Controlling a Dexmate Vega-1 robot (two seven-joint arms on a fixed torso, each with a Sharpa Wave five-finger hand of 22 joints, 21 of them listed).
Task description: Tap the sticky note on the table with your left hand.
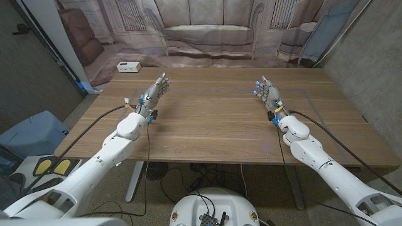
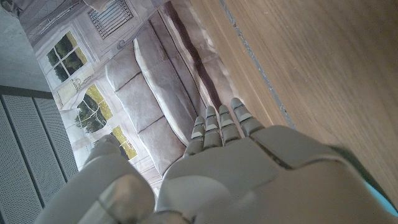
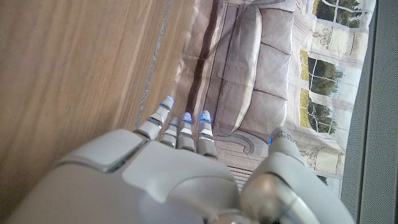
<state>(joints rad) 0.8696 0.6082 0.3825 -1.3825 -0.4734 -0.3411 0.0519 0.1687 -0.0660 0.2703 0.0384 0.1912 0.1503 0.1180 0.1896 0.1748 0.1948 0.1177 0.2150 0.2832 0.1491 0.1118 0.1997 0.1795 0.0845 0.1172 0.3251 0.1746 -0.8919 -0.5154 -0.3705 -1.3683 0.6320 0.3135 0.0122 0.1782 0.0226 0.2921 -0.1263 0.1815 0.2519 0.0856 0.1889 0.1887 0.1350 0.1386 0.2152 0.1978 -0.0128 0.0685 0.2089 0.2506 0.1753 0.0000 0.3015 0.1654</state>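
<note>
Head view, left to right: white box (image 1: 127, 66), then left hand (image 1: 152, 93), then right hand (image 1: 267, 93), all on or over the wooden bench (image 1: 213, 132).
White box: it sits at the bench's far left corner, next to the printed sofa backdrop (image 1: 207, 31).
Left hand: it is just nearer me than the white box and a little to its right. The fingers are straight and spread wide from the thumb, and it holds nothing. It seems to stand on its edge, pointing away from me.
Left wrist view: the left hand (image 2: 249, 174) reaches out along bare wood towards the backdrop, with nothing in its grasp.
Right hand: it is well apart from the white box, across the bench. It mirrors the left hand, fingers extended and carrying nothing.
Right wrist view: the right hand (image 3: 168, 174) is likewise empty over bare wood.
Sticky note: I cannot place it from these pictures, so I cannot tell its direction from the left hand, its long axis, or which hand is nearer.
Judgement: I need to find the note before moving the left hand.
Count: two hands, one white box, one bench, no sticky note I can point to.
</note>
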